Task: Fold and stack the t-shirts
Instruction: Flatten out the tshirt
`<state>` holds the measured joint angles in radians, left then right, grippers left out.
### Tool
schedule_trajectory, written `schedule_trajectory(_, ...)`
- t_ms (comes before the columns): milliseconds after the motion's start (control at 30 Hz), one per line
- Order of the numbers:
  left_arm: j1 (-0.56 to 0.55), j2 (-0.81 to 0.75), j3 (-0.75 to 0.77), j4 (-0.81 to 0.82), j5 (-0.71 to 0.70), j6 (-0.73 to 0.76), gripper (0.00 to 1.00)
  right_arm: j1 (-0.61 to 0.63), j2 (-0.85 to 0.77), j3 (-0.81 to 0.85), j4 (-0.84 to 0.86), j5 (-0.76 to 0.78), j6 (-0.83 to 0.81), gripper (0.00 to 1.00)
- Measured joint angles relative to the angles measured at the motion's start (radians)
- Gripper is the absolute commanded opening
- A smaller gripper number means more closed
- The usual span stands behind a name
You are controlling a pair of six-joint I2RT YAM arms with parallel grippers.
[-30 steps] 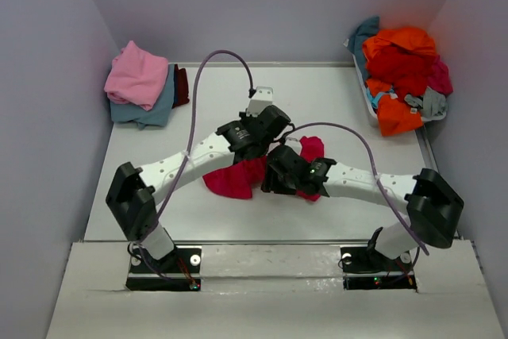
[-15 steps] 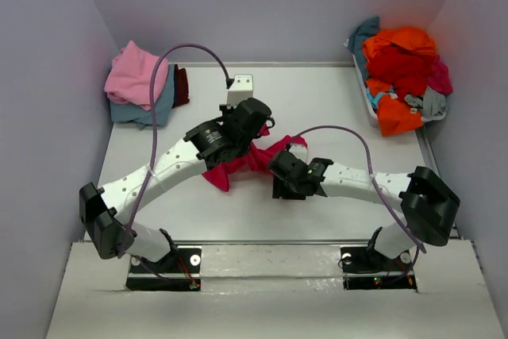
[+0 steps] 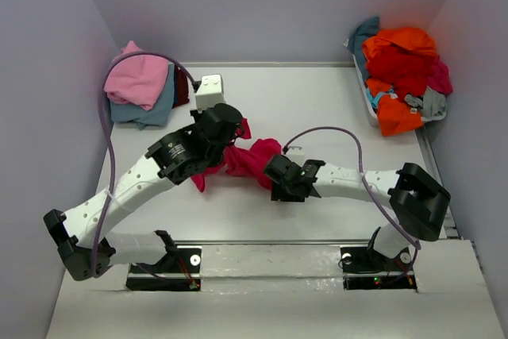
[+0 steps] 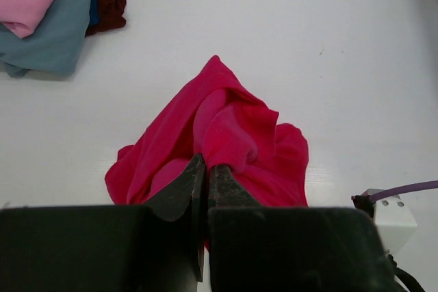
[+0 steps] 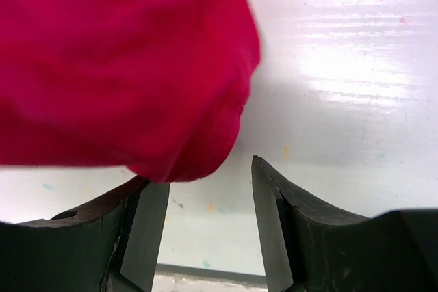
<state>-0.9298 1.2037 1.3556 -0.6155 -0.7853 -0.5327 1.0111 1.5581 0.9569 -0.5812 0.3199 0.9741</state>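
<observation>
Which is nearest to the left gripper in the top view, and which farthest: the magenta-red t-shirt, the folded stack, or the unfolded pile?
1. magenta-red t-shirt, held in the left gripper, centre.
2. folded stack, far left.
3. unfolded pile, far right.

This is a robotics lab cell. A white bench (image 3: 317, 93) is boxed in on three sides by plain pale-violet walls (image 3: 278, 5). The left arm (image 3: 131, 188) and right arm (image 3: 357, 180) are bolted at its near edge, purple cables (image 3: 107, 125) looping off them. Folded tees (image 3: 143, 85) and a bin (image 3: 367, 103) of loose tees (image 3: 401, 61) sit in the far corners.
</observation>
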Motion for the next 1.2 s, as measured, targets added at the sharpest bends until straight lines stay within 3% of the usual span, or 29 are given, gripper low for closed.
schedule_trajectory(433,-0.012,-0.057,-0.019,-0.014,-0.046,0.08,0.06,0.0,0.091,0.087,0.041,0.014,-0.023,0.58)
schedule_trajectory(900,-0.012,-0.062,-0.037,-0.01,-0.047,0.106,0.06,0.0,0.159,0.291,0.055,0.076,-0.086,0.56)
schedule_trajectory(1000,-0.012,-0.065,-0.041,-0.01,-0.047,0.106,0.06,0.0,0.163,0.291,0.056,0.077,-0.087,0.44)
schedule_trajectory(1033,-0.012,-0.066,-0.041,-0.01,-0.047,0.106,0.06,0.0,0.165,0.291,0.057,0.077,-0.085,0.3)
schedule_trajectory(1100,-0.012,-0.069,-0.041,-0.01,-0.047,0.106,0.06,0.0,0.171,0.291,0.057,0.078,-0.089,0.2)
schedule_trajectory(1133,-0.012,-0.072,-0.043,-0.009,-0.047,0.106,0.06,0.0,0.175,0.291,0.058,0.08,-0.082,0.1)
schedule_trajectory(1200,-0.012,-0.08,-0.054,-0.009,-0.047,0.106,0.06,0.0,0.182,0.291,0.057,0.081,-0.086,0.07)
